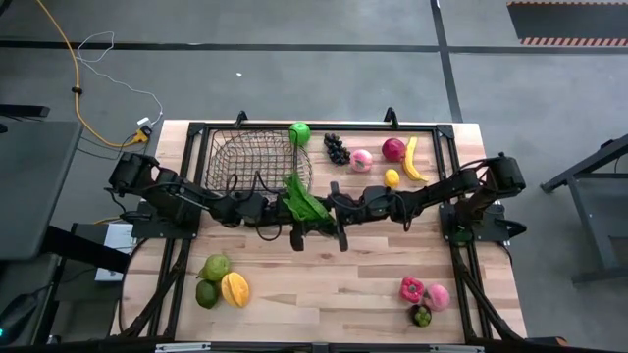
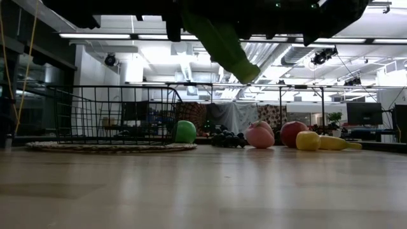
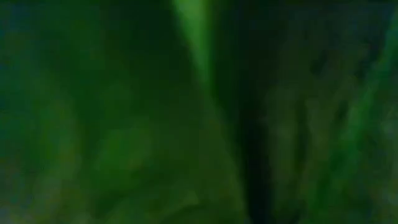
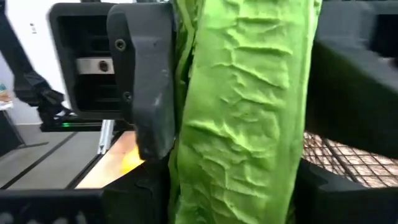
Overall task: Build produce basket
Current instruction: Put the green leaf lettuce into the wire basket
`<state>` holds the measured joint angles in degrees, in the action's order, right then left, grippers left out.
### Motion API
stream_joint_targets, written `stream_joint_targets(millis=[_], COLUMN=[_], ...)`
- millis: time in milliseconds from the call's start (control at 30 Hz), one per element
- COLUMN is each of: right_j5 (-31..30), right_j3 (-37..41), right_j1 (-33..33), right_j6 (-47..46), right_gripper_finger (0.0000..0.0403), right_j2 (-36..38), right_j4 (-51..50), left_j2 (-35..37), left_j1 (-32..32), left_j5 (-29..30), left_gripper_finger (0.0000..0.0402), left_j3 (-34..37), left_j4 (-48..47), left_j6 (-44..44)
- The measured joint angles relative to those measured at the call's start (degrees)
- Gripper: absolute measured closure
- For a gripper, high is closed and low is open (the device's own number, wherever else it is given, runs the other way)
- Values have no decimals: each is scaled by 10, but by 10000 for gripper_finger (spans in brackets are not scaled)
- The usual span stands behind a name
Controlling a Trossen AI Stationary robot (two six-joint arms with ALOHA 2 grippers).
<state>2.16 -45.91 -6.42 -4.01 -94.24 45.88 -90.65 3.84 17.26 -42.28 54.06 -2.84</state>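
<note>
1. Both arms meet at mid-table, holding a long green leafy stalk (image 1: 302, 199) in the air just in front of the basket (image 1: 257, 157).
2. The right gripper is clamped on the stalk; the left gripper sits beside it, but whether it grips cannot be told.
3. The green apple (image 1: 299, 132) rests against the basket's rim, with other produce scattered around the table.

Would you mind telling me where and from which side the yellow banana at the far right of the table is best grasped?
I would grip the banana across its middle, coming straight down from above. It lies flat and curved on the table, its long axis running front to back, so the fingers should close across its narrow width. The red fruit sits close on one side, so the right tool should keep its opening modest.
</note>
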Motion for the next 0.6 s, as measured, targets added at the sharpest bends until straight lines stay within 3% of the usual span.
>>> stream_joint_targets(millis=[200, 333, 600], right_j5=[-50, -53, -103], right_j3=[0, 0, 1], right_j1=[-1, -2, -13], right_j6=[6, 21, 55], right_gripper_finger=[189, 168, 160], right_j2=[6, 39, 100], right_j4=[-13, -57, -164], left_j2=[6, 37, 137], left_j1=[-1, 0, 2], left_j5=[5, 43, 103], left_gripper_finger=[316, 380, 368], left_j3=[1, 2, 45], left_j4=[-21, -77, -144], left_j6=[1, 18, 28])
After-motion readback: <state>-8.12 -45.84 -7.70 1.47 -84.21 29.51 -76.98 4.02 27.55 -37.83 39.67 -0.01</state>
